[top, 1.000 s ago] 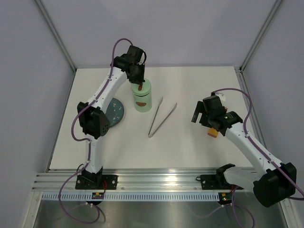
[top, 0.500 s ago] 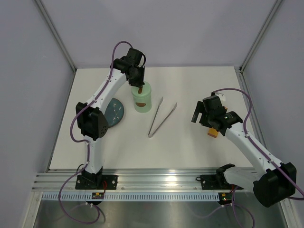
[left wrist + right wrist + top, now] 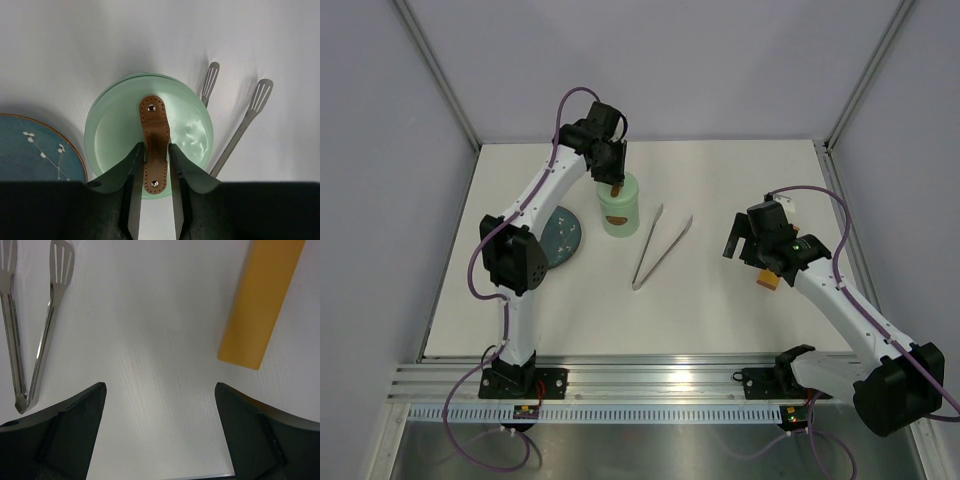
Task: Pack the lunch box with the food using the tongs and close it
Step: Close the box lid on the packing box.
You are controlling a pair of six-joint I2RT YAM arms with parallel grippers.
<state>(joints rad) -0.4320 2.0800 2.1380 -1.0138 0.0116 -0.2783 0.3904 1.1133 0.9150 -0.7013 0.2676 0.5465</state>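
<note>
Left wrist view: the left tool (image 3: 155, 146) straddles the brown handle (image 3: 154, 125) of the lid (image 3: 190, 125); its jaws hug both sides, but I cannot tell whether they pinch it.
Lunch box (image 3: 619, 215): upright at the back of the table (image 3: 720, 310), lid seated on top, beside the blue plate (image 3: 30, 150).
Food: none in sight on plate or table; likely packed inside.
Tongs (image 3: 658, 247): flat on the table, right of the box, in neither tool.
Right tool (image 3: 160, 385): spread wide, empty, between tongs and orange strip (image 3: 260, 300).
Progress: packing and closing look done; only letting go and pulling clear seem to remain.
</note>
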